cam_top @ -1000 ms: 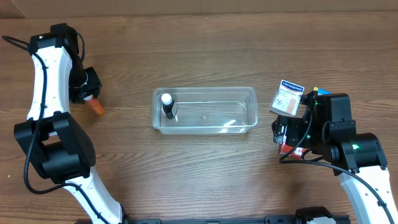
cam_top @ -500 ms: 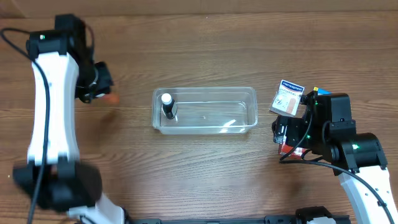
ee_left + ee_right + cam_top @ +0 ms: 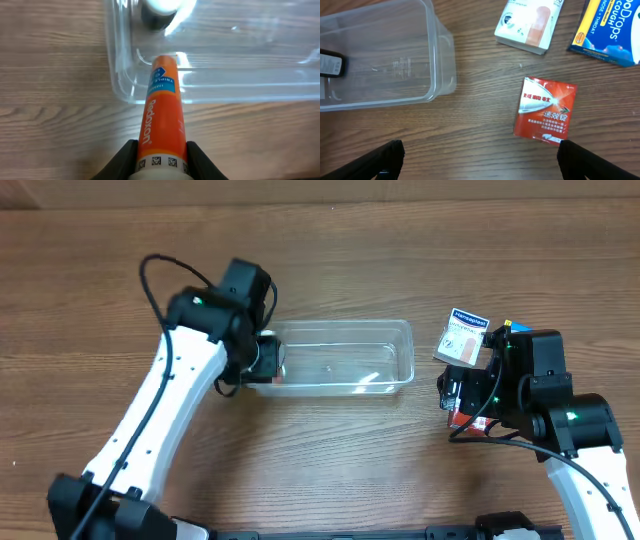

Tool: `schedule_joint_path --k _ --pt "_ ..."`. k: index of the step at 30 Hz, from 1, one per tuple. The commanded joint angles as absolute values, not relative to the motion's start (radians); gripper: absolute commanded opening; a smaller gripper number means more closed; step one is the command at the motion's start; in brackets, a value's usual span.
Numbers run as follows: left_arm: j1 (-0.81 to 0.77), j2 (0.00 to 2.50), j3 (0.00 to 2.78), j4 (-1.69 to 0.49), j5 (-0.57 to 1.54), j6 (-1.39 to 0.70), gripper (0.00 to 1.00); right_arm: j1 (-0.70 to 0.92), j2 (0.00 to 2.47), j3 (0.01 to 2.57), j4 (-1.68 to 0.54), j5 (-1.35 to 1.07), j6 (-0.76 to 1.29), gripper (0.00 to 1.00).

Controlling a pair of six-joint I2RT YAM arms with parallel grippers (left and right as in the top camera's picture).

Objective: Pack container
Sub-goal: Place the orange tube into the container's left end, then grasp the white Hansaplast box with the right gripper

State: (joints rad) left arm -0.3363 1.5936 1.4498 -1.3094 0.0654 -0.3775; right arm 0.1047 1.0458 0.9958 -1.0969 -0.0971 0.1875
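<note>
Overhead: hovering with the left gripper (image 3: 268, 362) at the left end of the clear rectangular plastic container (image 3: 345, 365), mid-table, much nearer than the right. Left wrist: clamping an orange cylindrical tube (image 3: 162, 110) between the fingers, long axis pointing ahead across the container's near rim. Right wrist: holding the right gripper (image 3: 480, 160) spread wide and empty, with the container lying ahead-left.

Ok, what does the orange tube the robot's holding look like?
The orange tube is a smooth cylinder with white "Redoxon" lettering and a blue band near its far end. The left gripper clamps its near end, with small codes printed there. Its far tip reaches over the wall of the clear container.
</note>
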Motion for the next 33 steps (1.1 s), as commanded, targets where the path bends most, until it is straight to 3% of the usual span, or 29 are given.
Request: schedule_joint_path --k 1,7,13,15,16,24,27,30,33 --pt "-0.34 1.591 1.402 -1.279 -0.026 -0.417 0.06 0.101 1.04 1.023 -1.094 -0.096 0.194 1.0" --pt "-0.34 1.671 1.401 -1.234 -0.033 -0.416 0.08 0.101 1.04 1.022 -1.095 -0.096 0.194 1.0" --pt "-0.34 1.683 1.401 -1.187 -0.033 -0.416 0.41 0.101 1.04 1.023 -1.095 -0.096 0.194 1.0" --pt "-0.34 1.683 1.401 -1.184 -0.033 -0.415 0.6 0.101 1.04 1.023 -1.095 -0.096 0.194 1.0" --pt "-0.34 1.683 1.401 -1.184 -0.033 -0.414 0.63 0.101 1.04 1.023 -1.095 -0.096 0.194 1.0" --pt "-0.34 1.615 1.651 -1.323 -0.045 -0.404 0.64 0.101 1.04 1.023 -1.097 -0.095 0.233 1.0" --pt "-0.327 1.528 1.748 -1.363 -0.099 -0.404 0.71 0.101 1.048 1.102 -1.082 -0.018 0.289 1.0" --pt "-0.189 1.405 1.753 -1.374 -0.077 -0.408 0.99 0.093 1.289 1.473 -1.129 0.113 0.289 1.0" --pt "-0.114 1.395 1.75 -1.413 -0.078 -0.392 1.0 0.034 1.599 1.634 -1.155 0.087 0.292 1.0"
